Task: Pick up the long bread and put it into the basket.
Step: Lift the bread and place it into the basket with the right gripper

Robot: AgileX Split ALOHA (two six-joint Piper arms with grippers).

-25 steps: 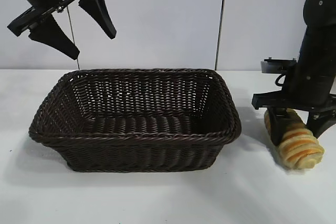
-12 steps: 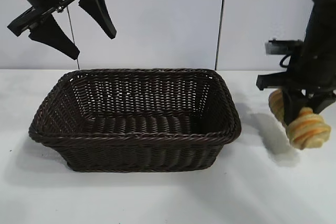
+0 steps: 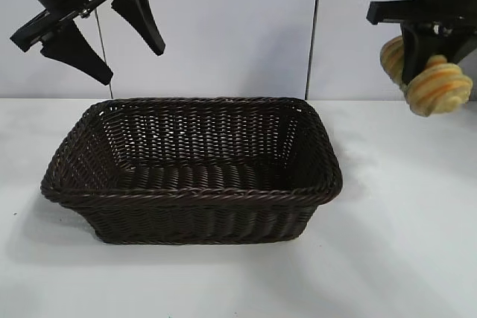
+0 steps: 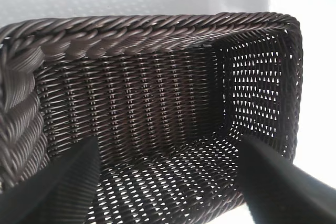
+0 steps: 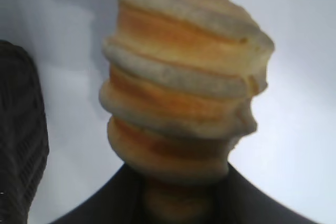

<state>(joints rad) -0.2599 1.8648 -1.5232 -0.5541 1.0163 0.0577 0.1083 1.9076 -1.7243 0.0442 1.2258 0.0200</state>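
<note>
No brand, label or writing can be read on anything in view. At the far left, the left end effector [image 3: 112, 39] hangs high above the basket's left rear corner with its two dark fingers [image 4: 58, 187] spread wide and nothing between them; the left wrist view looks down past them into the woven interior. The basket [image 3: 192, 195], a dark brown wicker rectangle with a braided rim, sits on the white surface [image 3: 395, 258] with its long side across the exterior view and nothing inside. A white wall with a vertical seam stands behind. At the far right, the right end effector [image 3: 419, 61] is raised well above the surface, beside and higher than the basket's right end, clamped on the long bread [image 3: 437, 87]. The loaf is held at its middle, its long axis running roughly toward the exterior camera, the near end tipped slightly down. Its orange-brown ridges cross that axis.
</note>
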